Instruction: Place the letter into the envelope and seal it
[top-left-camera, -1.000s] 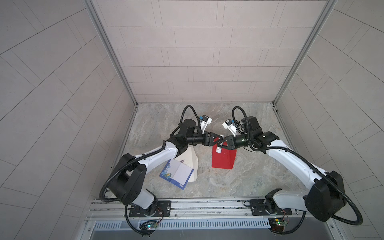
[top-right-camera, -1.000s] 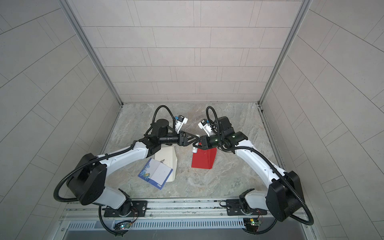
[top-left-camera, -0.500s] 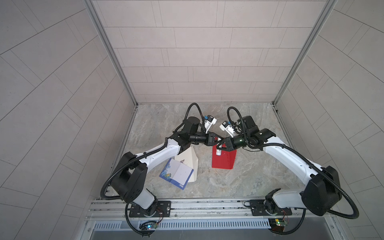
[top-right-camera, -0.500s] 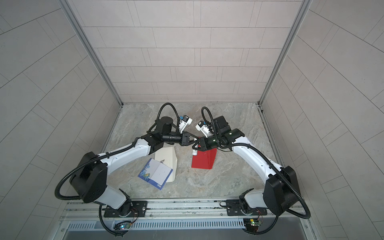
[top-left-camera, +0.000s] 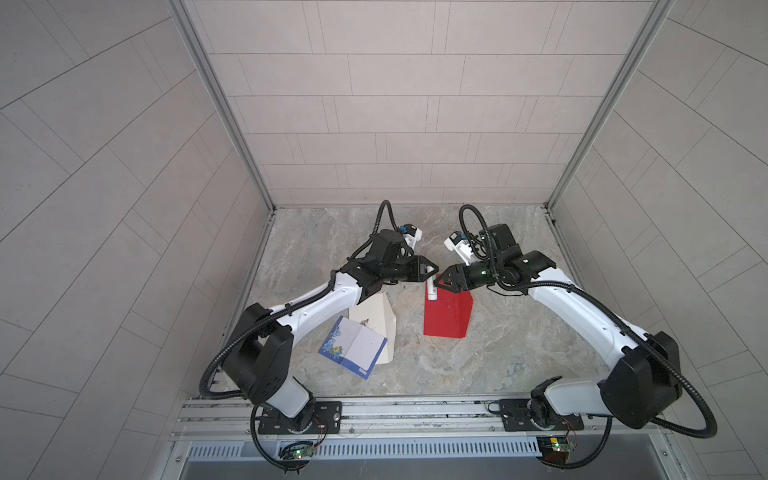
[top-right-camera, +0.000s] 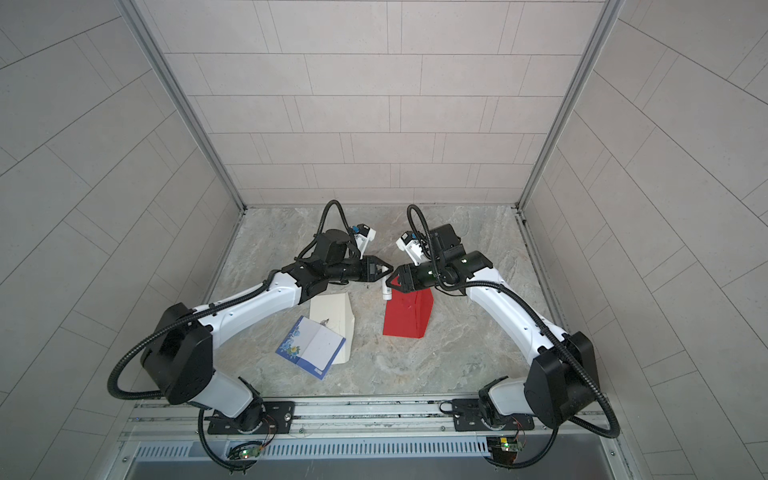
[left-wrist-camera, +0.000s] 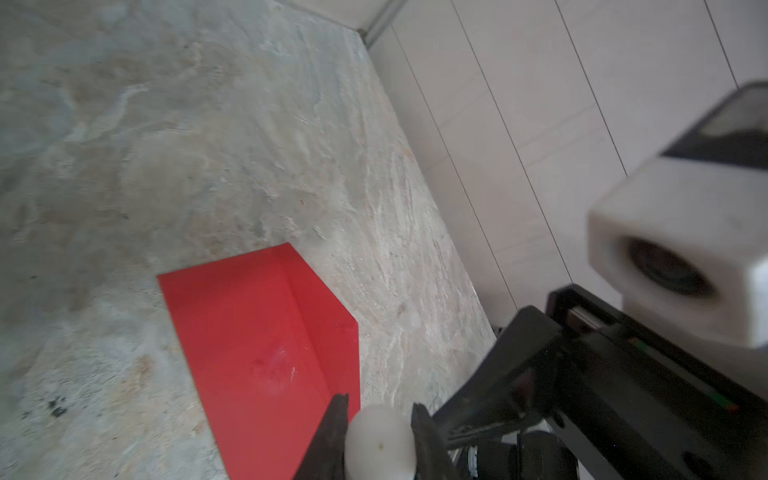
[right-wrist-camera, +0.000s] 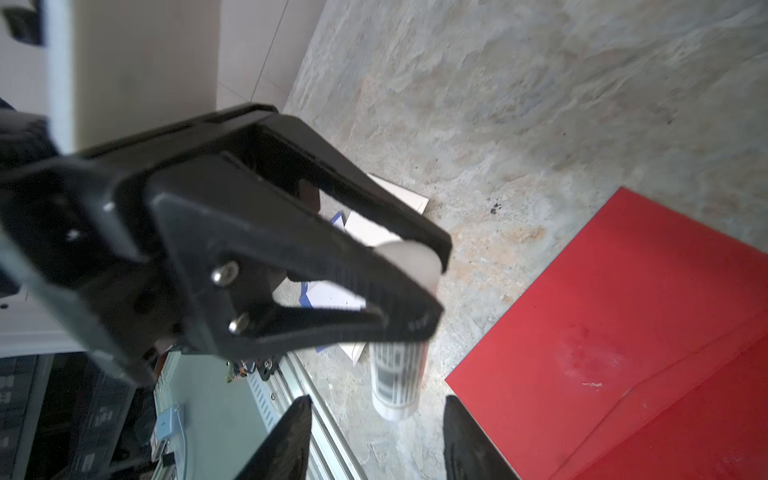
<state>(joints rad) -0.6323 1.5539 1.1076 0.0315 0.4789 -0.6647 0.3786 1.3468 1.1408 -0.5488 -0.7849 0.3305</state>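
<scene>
Table: grey marbled stone-look table (top-left-camera: 498, 357), walled on three sides by pale tiled panels.
Arms: the white-and-black left arm (top-left-camera: 316, 303) and right arm (top-left-camera: 573, 316) reach in from the near rail, and their tips almost meet above the middle of the table.
Red envelope: a flat red paper envelope (top-left-camera: 446, 318) (top-right-camera: 407, 316) lies right of centre, creased across one end; a dull smear shows on its face (left-wrist-camera: 257, 332) (right-wrist-camera: 602, 353).
Cream envelope: a cream paper envelope (top-left-camera: 384, 320) (top-right-camera: 336, 309) lies flat, left of the red envelope and apart from it.
Letter: a white folded letter with blue floral border (top-left-camera: 353, 351) (top-right-camera: 311, 347) lies on the cream envelope's near left corner, inside neither envelope.
Left gripper: the left gripper (top-left-camera: 432, 274) (top-right-camera: 388, 270) (right-wrist-camera: 436, 286) is clamped narrowly on the stick's cap end (left-wrist-camera: 378, 411).
Right gripper: the right gripper (top-left-camera: 441, 283) (top-right-camera: 394, 282) (right-wrist-camera: 378, 415) is spread wide; its fingers flank the stick's lower end without touching it.
Glue stick: a white cylindrical glue stick with barcode label (top-left-camera: 431, 293) (top-right-camera: 386, 291) (right-wrist-camera: 397, 374) hangs roughly upright off the table, by the red envelope's far left corner.
</scene>
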